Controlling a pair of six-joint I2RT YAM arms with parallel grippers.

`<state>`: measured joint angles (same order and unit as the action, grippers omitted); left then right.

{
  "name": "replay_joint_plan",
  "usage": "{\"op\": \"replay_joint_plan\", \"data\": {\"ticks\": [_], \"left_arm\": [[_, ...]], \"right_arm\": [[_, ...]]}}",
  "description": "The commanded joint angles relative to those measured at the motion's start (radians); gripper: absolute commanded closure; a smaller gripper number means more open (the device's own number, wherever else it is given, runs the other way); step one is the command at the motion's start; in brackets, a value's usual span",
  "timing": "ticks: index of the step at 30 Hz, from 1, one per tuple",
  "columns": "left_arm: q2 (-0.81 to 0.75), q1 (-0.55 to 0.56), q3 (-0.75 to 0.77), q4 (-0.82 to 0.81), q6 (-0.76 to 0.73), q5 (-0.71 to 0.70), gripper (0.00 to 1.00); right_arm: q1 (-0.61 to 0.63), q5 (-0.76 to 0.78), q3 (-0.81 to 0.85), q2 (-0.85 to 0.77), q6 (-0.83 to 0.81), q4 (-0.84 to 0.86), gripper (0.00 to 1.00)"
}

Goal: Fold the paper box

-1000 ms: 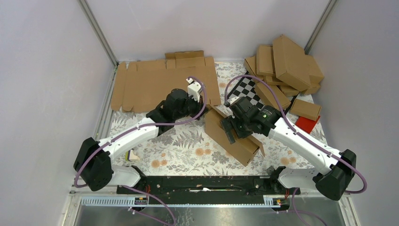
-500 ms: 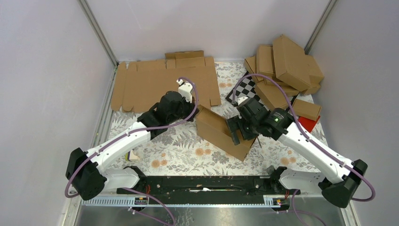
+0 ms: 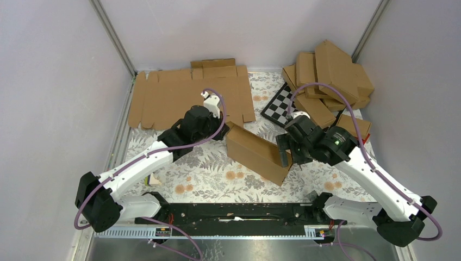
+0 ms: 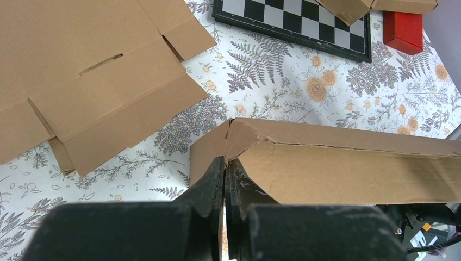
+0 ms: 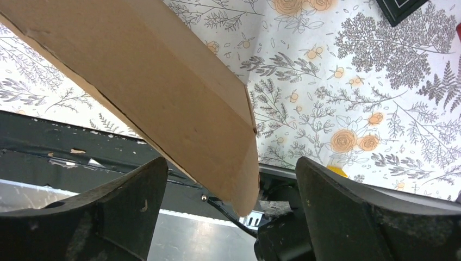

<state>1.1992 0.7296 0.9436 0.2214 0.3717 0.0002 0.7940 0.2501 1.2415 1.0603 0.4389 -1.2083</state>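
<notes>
The paper box (image 3: 254, 153) is a long, open-topped brown cardboard shape lying slantwise mid-table on the floral cloth. My left gripper (image 3: 222, 130) sits at its far-left corner, shut on a thin edge of the cardboard; in the left wrist view the left gripper (image 4: 224, 163) pinches that corner of the paper box (image 4: 348, 174). My right gripper (image 3: 285, 156) is open at the box's near-right end. In the right wrist view the right gripper (image 5: 231, 166) has its fingers (image 5: 136, 190) wide apart. The paper box (image 5: 163, 81) ends between them, touching neither.
Flat cardboard sheets (image 3: 185, 95) lie at the back left. A pile of folded boxes (image 3: 329, 73) fills the back right corner, with a checkered board (image 3: 281, 103) and a red box (image 3: 356, 143) beside it. The black rail (image 3: 234, 212) runs along the near edge.
The right gripper came off the top of the box and moved right to its near-right end. The left arm drew back left, and the box shifted left with it.
</notes>
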Motion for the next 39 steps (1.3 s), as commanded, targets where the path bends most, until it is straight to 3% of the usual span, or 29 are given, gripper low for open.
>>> {"op": "replay_joint_plan", "data": {"ticks": [1,8,16,20,25,39], "left_arm": [[-0.019,0.0,0.014,0.017,0.032,-0.021,1.0],[-0.02,-0.001,0.014,0.018,0.042,-0.02,1.0],[-0.019,0.0,0.022,0.025,0.052,-0.01,1.0],[-0.016,0.003,0.03,0.032,0.054,-0.007,1.0],[-0.016,0.016,0.03,0.033,0.058,-0.012,1.0],[-0.019,0.025,0.02,0.044,0.045,-0.047,1.0]], "right_arm": [[0.007,0.009,0.055,-0.052,0.097,-0.081,0.11],[0.007,-0.056,0.002,-0.116,0.167,-0.043,0.44],[0.007,-0.062,-0.102,-0.139,0.19,0.022,0.52],[0.007,-0.043,-0.085,-0.131,0.206,0.023,0.68],[0.007,-0.031,-0.055,-0.122,0.295,0.035,0.8],[0.005,-0.004,0.019,-0.085,0.516,0.0,0.92]]}}
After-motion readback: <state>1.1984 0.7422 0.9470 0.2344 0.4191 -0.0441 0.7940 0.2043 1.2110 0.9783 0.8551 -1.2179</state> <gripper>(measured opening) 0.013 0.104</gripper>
